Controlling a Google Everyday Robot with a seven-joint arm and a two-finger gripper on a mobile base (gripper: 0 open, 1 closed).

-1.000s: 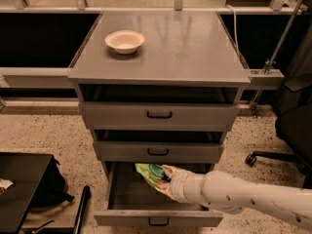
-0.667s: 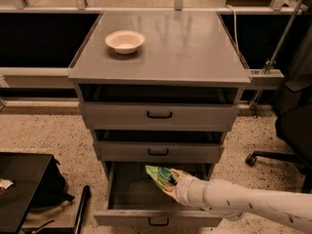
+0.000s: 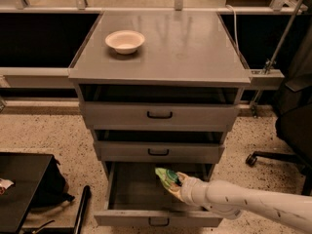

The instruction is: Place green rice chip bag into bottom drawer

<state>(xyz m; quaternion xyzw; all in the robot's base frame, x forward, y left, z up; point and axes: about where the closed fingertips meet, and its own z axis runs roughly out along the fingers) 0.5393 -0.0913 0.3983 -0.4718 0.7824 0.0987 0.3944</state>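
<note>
Nearly done: the gripper (image 3: 175, 181) sits inside the open bottom drawer (image 3: 130, 193), clamped on the green rice chip bag (image 3: 165, 175), which hangs tilted over the drawer's floor. What remains, by the look of it, is lowering, letting go and pulling clear.

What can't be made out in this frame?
- Bag, at the gripper over the bottom drawer: partly covered by the gripper; whether it touches the drawer floor is unclear.
- Bottom drawer's right floor: hidden by the arm.
- Arm: cut off at the right edge.
- Upper drawers: insides in shadow.
</note>
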